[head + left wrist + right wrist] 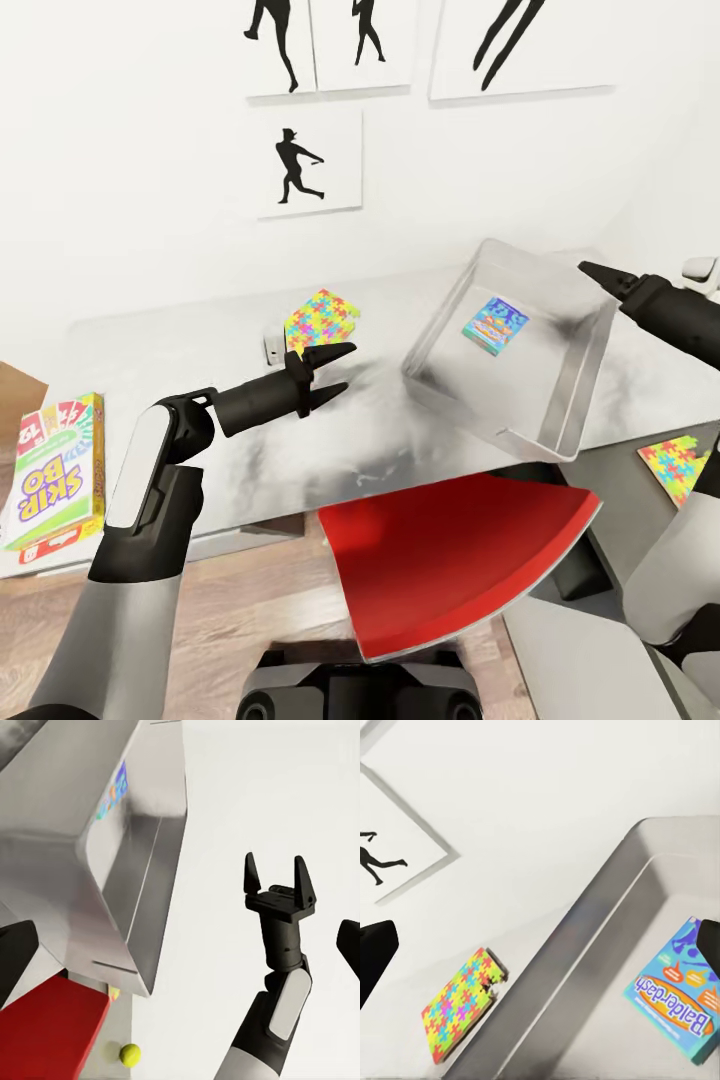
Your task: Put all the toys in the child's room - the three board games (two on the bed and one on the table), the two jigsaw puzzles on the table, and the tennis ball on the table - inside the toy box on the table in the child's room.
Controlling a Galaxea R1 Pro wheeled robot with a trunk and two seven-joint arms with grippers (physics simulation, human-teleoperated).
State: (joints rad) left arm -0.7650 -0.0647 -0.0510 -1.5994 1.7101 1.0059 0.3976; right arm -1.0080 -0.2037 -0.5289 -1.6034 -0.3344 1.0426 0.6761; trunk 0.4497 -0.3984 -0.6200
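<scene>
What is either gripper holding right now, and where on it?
Nothing. The left gripper is open and empty above the table; the right gripper is open too, empty beside the toy box.

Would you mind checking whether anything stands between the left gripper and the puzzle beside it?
Nothing visible does: the left gripper, jaws open, hovers close to the puzzle, with only bare table around it.
</scene>
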